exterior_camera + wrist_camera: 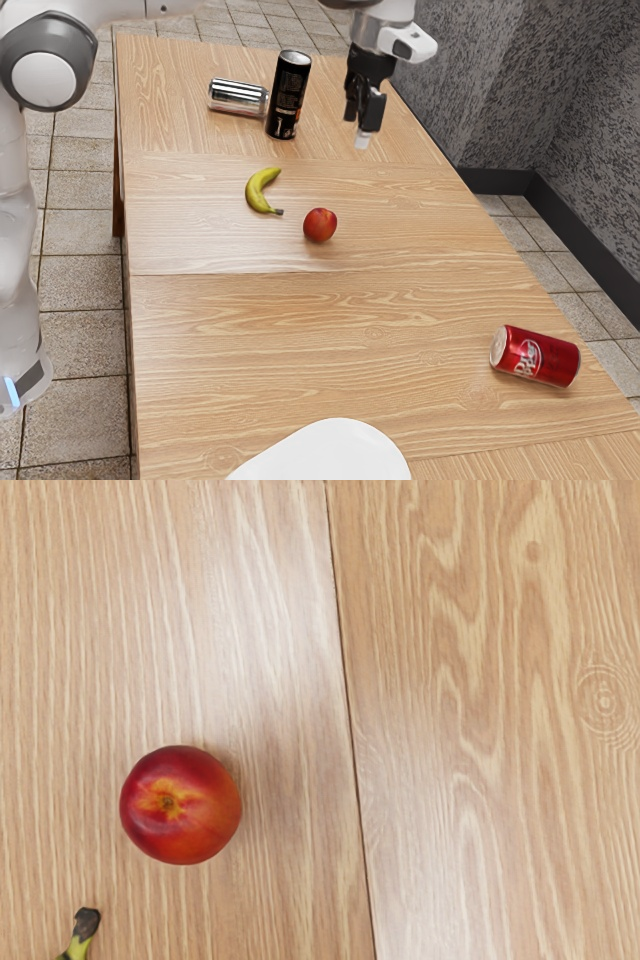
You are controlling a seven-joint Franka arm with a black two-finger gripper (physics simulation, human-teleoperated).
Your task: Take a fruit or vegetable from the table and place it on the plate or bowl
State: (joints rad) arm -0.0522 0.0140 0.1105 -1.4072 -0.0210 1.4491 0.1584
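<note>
Exterior view: white plate point(325, 452), well apart from the red fruit point(320, 224), cut by the lower edge. Wrist view: banana point(82, 932) near the red fruit, only its dark stem tip in frame, rest cut off.

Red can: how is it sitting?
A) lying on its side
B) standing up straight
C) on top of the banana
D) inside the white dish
A: the red can lies on its side on the table, with its round top end facing the exterior view's left.
</note>
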